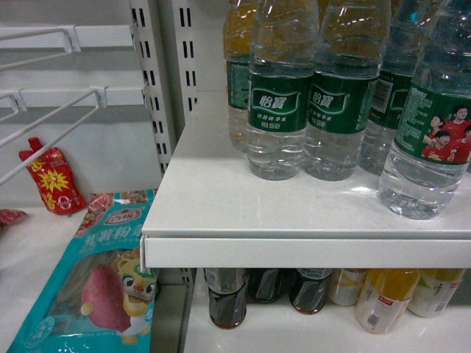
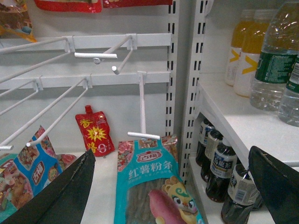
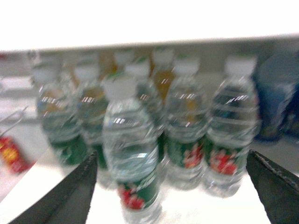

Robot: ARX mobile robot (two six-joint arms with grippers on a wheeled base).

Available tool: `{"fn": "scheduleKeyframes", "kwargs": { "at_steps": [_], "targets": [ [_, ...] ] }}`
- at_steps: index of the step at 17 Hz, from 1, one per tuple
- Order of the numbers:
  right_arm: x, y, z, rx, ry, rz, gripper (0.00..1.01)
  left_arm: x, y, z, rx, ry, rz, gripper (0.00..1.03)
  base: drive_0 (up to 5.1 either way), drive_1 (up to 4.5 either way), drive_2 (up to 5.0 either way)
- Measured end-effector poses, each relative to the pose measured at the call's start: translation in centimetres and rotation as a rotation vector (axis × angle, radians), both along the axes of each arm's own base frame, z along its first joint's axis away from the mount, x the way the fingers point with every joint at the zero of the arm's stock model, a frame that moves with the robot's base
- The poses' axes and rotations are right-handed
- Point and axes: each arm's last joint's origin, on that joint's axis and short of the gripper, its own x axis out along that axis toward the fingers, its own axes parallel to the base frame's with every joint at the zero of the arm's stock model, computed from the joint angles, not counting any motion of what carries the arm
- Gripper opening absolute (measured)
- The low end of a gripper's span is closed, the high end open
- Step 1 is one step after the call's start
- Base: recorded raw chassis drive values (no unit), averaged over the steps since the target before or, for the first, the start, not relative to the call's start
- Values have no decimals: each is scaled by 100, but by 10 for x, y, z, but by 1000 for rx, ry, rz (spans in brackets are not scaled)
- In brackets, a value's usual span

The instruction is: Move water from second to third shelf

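Right gripper [image 3: 173, 186] spread wide and empty, facing the nearest water bottle [image 3: 130, 154] at 12 o'clock, on the white shelf [image 1: 294, 206]. Left gripper [image 2: 173, 186] also wide open, holding nothing.

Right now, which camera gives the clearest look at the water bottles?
The head view: the water bottles stand sharp and close, labels legible, tops cropped. The right wrist view shows them whole with caps, but blurred. The left wrist view catches only two at its right edge.

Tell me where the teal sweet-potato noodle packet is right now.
In the head view the teal packet lies lower left, beside the white shelf holding the water bottles, below the red pouch.
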Motion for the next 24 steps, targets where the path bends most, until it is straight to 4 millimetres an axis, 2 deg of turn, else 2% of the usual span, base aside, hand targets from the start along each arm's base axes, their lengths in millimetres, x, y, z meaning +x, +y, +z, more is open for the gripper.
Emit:
{"fn": "scheduleKeyframes", "kwargs": {
  "at_steps": [2,5,6,7,12,18,24],
  "targets": [
    [-6,-3,-1,-20,-43,-78,87,0,0,0,0,0,0,98,0,0,0],
    [-12,-5,-7,-34,-48,-116,79,0,0,0,0,0,0,98,0,0,0],
    [-19,-11,-17,-46,-39,-140,70,0,0,0,0,0,0,98,0,0,0],
    [-27,-21,-31,-57,-28,-167,55,0,0,0,0,0,0,98,0,0,0],
    [-44,-20,-57,-65,-41,-153,4,0,0,0,0,0,0,98,0,0,0],
    [-61,-20,-87,-69,-35,-153,2,0,0,0,0,0,0,98,0,0,0],
    [-68,-20,-100,-69,-42,-152,2,0,0,0,0,0,0,98,0,0,0]
  ]
}}
